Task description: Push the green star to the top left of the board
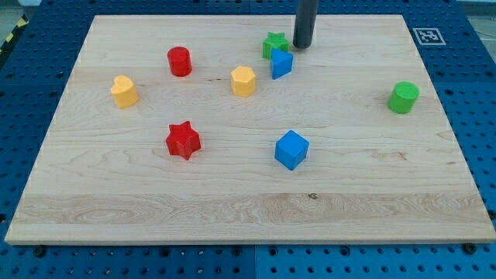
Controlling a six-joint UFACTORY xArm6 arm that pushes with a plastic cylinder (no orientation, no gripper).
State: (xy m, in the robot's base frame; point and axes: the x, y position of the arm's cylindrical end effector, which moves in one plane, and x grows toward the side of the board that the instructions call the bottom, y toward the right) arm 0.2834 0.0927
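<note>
To do the step well, the robot should push the green star [273,44] leftward along the far edge of the counter [232,209], steering clear of the blue block [281,63] touching its near side. There is no gripper; the tip [301,46] sits just right of the star, holding nothing.

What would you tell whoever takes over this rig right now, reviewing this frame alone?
My tip is down on the board, just off the right side of the green star; whether it touches cannot be told.
The green star sits near the view's top edge, slightly right of centre, with a blue block against its lower right.
Done: nothing visible, as the star is far from the top left corner.
Left: push the star leftward along the top edge; the red cylinder lies below that path.
</note>
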